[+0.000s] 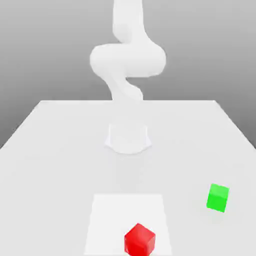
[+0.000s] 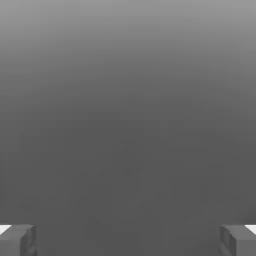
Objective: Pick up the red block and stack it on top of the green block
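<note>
The red block (image 1: 139, 240) is a small glossy cube on the table near the front edge, about the middle of the exterior view. The green block (image 1: 218, 197) sits on the table further back, toward the exterior view's right, well apart from the red one. The pale arm (image 1: 127, 60) rises over the table's far half, well away from both blocks. In the hand view my gripper (image 2: 128, 241) is open, its grey fingertips (image 2: 17, 240) standing far apart with nothing between them against a plain grey background.
The white table (image 1: 50, 150) spans the exterior view, with its far edge behind the arm. The arm's round base (image 1: 128, 138) stands mid-table. A lighter square patch (image 1: 110, 215) lies under the red block.
</note>
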`<control>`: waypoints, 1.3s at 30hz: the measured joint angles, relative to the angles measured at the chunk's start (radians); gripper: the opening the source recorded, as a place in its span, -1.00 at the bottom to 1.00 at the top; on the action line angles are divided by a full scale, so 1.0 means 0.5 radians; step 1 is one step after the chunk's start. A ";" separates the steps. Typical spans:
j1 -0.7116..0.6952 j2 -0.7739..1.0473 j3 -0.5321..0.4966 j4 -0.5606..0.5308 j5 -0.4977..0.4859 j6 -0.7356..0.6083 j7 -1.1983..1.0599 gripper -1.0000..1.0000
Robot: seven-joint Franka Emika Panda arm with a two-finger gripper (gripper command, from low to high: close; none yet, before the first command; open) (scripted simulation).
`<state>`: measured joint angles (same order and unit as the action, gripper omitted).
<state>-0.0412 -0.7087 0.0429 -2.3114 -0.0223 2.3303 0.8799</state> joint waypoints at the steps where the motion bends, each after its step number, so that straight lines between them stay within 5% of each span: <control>1: -0.034 0.079 0.036 -0.010 -0.020 0.026 0.070 0.00; 13: -0.303 0.961 0.327 -0.118 -0.283 0.313 0.872 0.00; 30: -0.230 2.134 0.282 -0.211 -0.304 0.874 1.584 0.00; 31: -0.205 2.204 0.251 -0.200 -0.334 0.930 1.607 -1.00; 39: -0.211 2.172 0.261 -0.205 -0.314 0.908 1.594 -1.00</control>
<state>-0.1465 0.3775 0.1734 -2.4141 -0.1790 2.7844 1.6770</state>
